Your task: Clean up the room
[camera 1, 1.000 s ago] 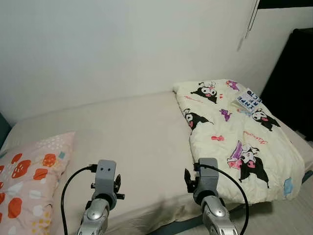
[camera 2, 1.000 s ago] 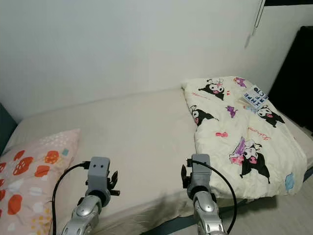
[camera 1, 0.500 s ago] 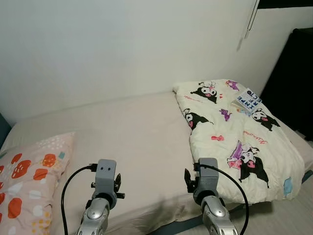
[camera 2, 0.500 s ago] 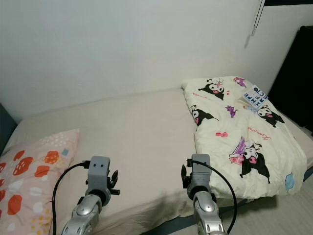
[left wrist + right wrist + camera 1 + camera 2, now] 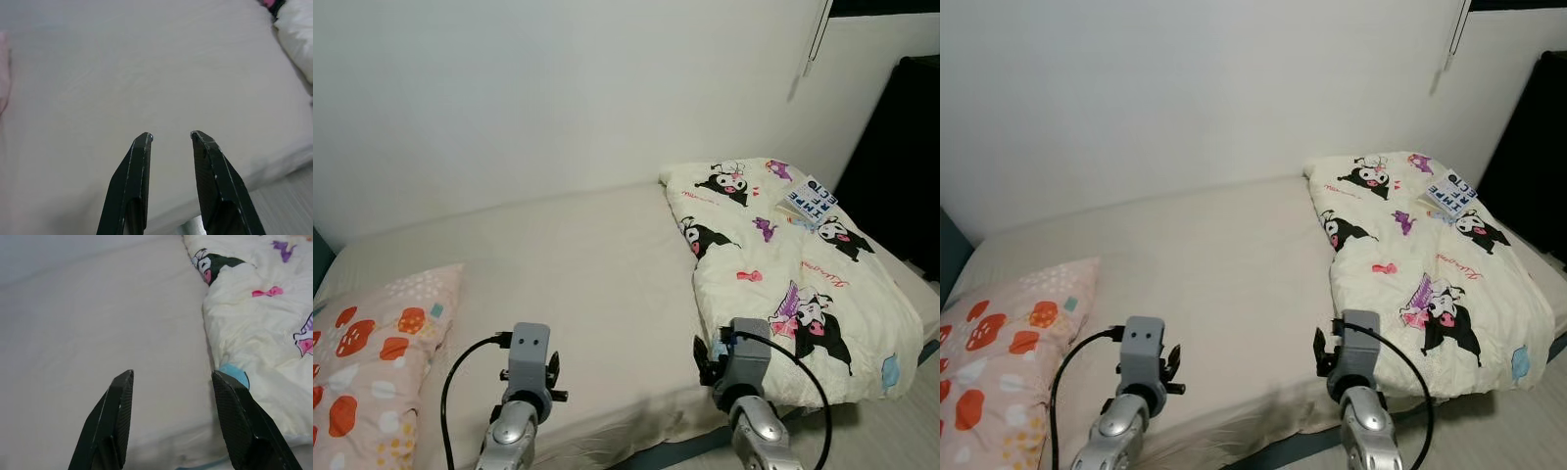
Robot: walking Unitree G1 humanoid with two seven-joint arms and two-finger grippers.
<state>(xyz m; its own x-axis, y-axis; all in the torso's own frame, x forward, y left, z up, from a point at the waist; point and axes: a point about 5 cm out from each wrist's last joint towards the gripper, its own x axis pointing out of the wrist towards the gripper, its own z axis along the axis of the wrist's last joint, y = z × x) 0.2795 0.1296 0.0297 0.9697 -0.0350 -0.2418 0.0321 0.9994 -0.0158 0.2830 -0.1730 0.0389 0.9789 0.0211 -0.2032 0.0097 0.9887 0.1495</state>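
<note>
Both tools hang over the near edge of the bed (image 5: 578, 264). Left tool (image 5: 171, 136) has its fingers a little apart and holds nothing, above the bare beige sheet. Right tool (image 5: 171, 377) is spread wider, also with nothing in it, just beside the near corner of the cartoon quilt (image 5: 783, 264). This quilt lies folded on the bed's right part, with a small book (image 5: 810, 200) upon it near the wall. At the bed's left end rests a pink pillow (image 5: 372, 362).
</note>
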